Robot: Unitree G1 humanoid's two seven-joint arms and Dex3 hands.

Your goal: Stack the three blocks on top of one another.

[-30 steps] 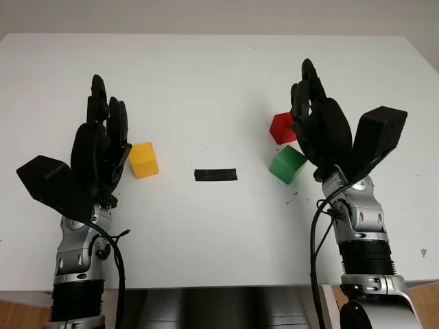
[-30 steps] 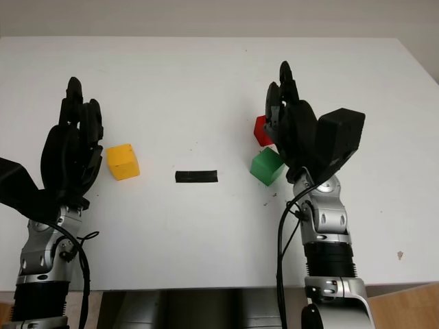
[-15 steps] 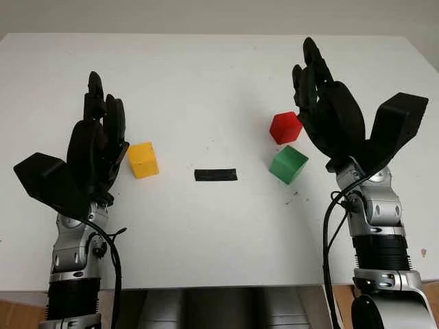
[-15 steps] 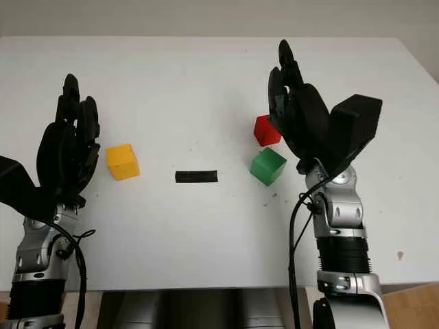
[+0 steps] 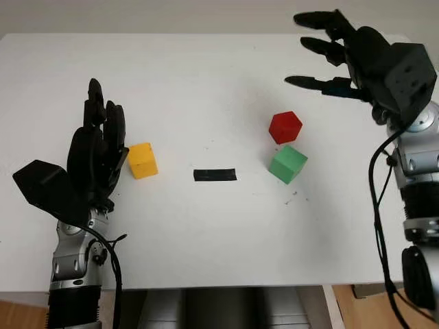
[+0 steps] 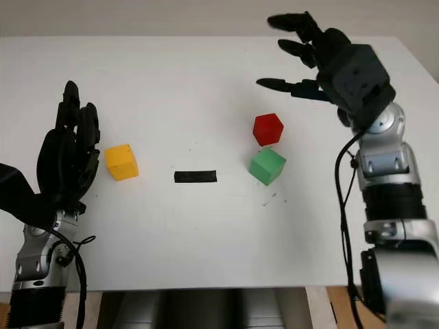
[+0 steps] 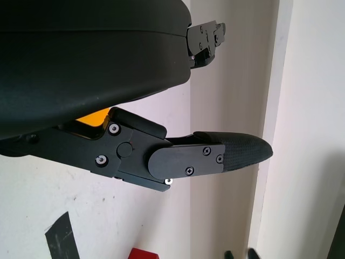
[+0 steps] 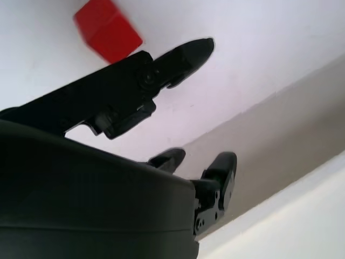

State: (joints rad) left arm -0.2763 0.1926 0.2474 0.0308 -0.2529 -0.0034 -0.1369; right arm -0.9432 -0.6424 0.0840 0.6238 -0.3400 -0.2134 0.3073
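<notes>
Three blocks lie apart on the white table point(image 5: 206, 82). The yellow block point(image 5: 143, 160) is at the left, just right of my left hand point(image 5: 99, 140), which is open and holds nothing. The red block point(image 5: 285, 127) sits right of centre, with the green block point(image 5: 288, 164) just in front of it. My right hand point(image 5: 322, 48) is raised above the table's far right part, behind and to the right of the red block, open and holding nothing. The red block point(image 8: 108, 29) also appears in the right wrist view beyond a fingertip point(image 8: 194, 51).
A short strip of black tape point(image 5: 215, 175) lies on the table between the yellow and green blocks. The table's right edge point(image 5: 422, 58) runs close to the right arm. A few small dark specks mark the surface near the green block.
My right hand has lifted up and back, away from the red and green blocks, turning palm-down. The red block, earlier partly hidden by it, is now in full sight. The left hand barely shifted.
</notes>
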